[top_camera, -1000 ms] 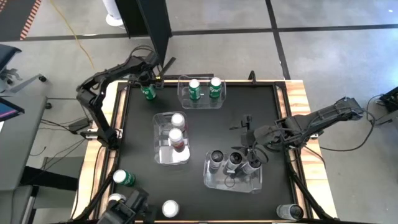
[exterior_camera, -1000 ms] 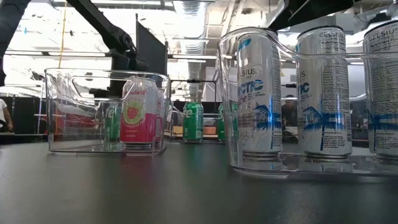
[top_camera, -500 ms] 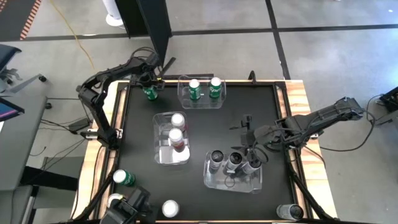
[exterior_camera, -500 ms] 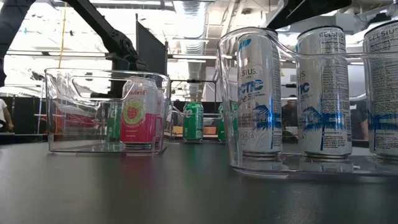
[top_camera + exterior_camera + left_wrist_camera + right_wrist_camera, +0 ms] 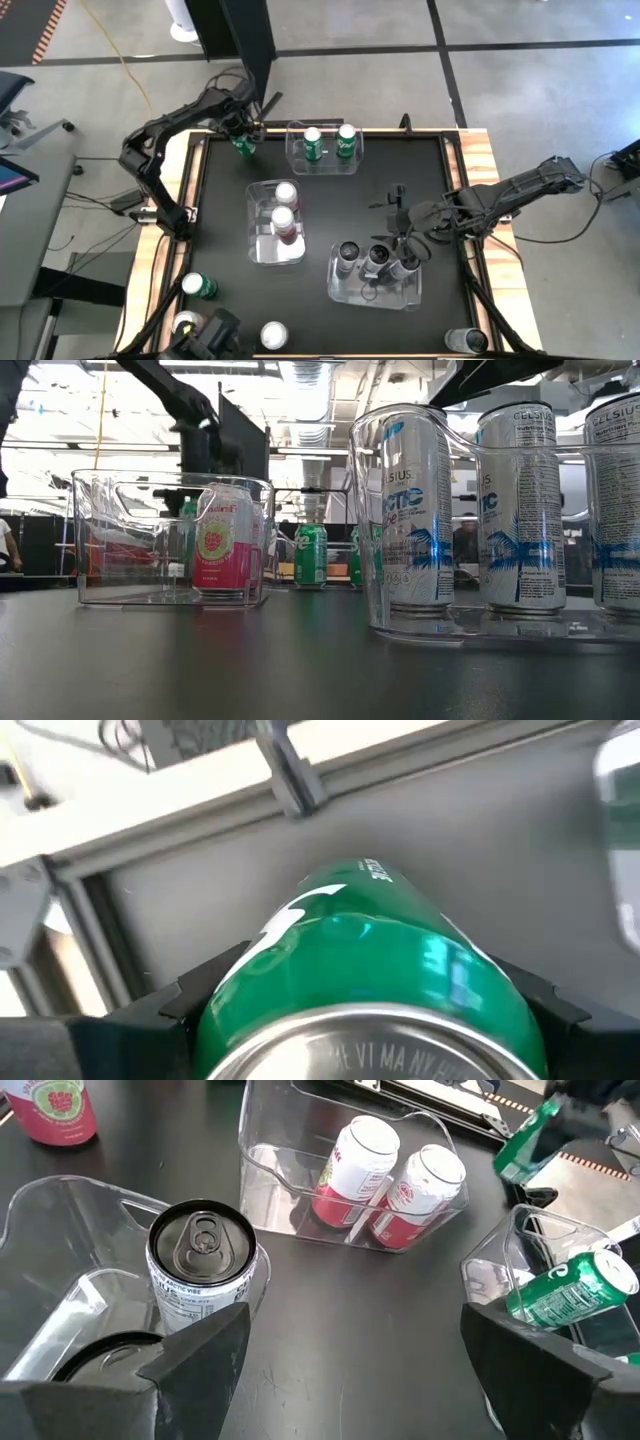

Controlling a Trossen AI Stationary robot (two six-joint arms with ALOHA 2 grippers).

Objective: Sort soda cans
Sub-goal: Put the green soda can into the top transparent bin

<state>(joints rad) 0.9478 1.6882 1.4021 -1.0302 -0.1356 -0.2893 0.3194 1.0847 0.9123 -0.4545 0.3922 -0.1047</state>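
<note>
Upper left, left gripper (image 5: 241, 135) pinches one green can (image 5: 243, 147); two greens (image 5: 313, 143) are binned. Right gripper (image 5: 408, 243) is spread over three silver cans (image 5: 376, 258).

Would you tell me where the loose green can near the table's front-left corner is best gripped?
Probably take the loose green can across its round side wall, just below the silver top, coming straight down: it stands upright with its sides free. The left gripper holds another green can.
</note>
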